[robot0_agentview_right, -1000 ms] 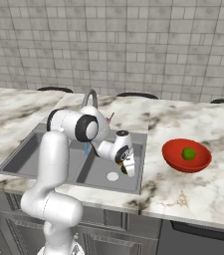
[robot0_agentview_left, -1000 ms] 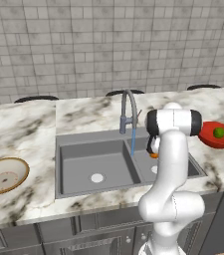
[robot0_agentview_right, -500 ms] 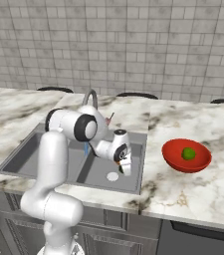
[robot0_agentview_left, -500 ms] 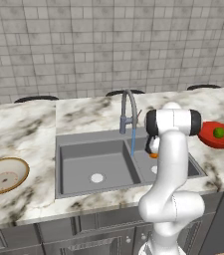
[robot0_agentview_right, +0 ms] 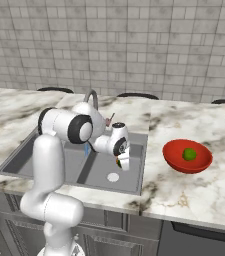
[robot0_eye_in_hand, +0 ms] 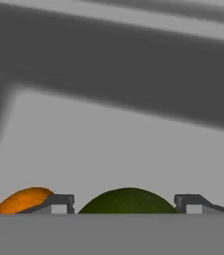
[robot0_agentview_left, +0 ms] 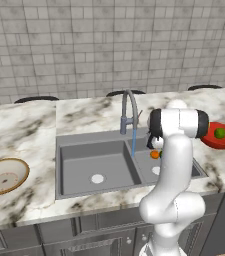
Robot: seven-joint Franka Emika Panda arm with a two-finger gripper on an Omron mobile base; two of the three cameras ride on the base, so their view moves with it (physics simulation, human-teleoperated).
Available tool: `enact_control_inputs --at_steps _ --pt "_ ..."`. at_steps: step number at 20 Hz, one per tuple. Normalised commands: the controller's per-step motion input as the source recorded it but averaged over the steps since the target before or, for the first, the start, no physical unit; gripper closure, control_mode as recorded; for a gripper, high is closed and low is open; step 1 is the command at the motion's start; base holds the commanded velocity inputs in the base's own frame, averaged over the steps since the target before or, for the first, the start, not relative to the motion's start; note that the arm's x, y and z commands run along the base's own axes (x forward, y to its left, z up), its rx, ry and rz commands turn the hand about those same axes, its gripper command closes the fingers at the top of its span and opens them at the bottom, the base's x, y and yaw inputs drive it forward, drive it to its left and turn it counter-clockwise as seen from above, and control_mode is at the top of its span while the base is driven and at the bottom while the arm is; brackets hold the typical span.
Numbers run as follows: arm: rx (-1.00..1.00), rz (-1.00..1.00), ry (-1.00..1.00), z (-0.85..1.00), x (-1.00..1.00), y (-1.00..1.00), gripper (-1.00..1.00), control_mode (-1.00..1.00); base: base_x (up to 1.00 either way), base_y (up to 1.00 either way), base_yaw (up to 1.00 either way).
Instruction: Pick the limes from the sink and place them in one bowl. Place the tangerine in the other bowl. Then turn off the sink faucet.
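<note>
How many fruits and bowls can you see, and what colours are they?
Green limes: 2, one in the red bowl, one dark one between the tool's fingertips in the sink
Orange tangerines: 1
Red bowls: 1
Tan bowls: 1
Total: 5

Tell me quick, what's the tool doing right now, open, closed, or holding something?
Tool: down in the sink's right basin, closed around the dark green lime, one fingertip on each side; the tangerine sits just outside it.

Marbled countertop beneath a grey tiled wall.
</note>
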Motion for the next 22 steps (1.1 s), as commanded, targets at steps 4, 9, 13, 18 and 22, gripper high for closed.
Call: enact_control_inputs --at_steps 4,9,13,18,22 --pt "0.0 0.0 -0.02 0.9 -0.27 0.0 1.0 -1.0 0.0 0.0 0.0" --pt "0.0 0.0 0.0 0.96 -0.16 0.01 1.0 -1.0 0.0 0.0 0.0" --pt "0.0 0.0 0.0 0.92 -0.04 0.05 1.0 -1.0 0.0 0.0 0.0" --pt "0.0 -0.06 0.01 0.53 -0.02 -0.02 1.0 -1.0 0.0 0.0 0.0" --pt "0.0 -0.08 0.07 0.4 0.0 -0.1 1.0 -1.0 0.0 0.0 0.0"
